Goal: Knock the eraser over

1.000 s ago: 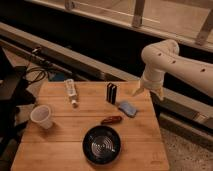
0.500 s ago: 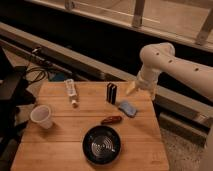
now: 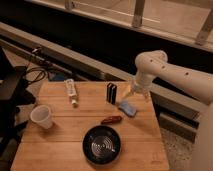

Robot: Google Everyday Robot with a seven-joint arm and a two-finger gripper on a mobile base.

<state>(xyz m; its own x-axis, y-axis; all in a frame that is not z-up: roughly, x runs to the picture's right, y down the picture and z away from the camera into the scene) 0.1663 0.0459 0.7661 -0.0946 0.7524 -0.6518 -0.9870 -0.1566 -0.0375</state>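
The eraser [image 3: 111, 93] is a small black block with thin white stripes. It stands upright on the wooden table [image 3: 65, 145], near the far edge, right of centre. My gripper [image 3: 128, 92] hangs from the white arm [image 3: 165, 70] just to the right of the eraser, a short gap away, above the light-blue oval pad [image 3: 127, 107].
A reddish-brown oblong piece [image 3: 111, 120] lies in front of the eraser. A black bowl [image 3: 101, 145] sits near the front. A paper cup [image 3: 42, 116] stands at the left. A white tube [image 3: 71, 91] lies at the back left. A dark chair [image 3: 12, 95] and cables are left of the table.
The arm has moved left and slightly down, bringing the gripper closer to the eraser. The eraser still stands upright.
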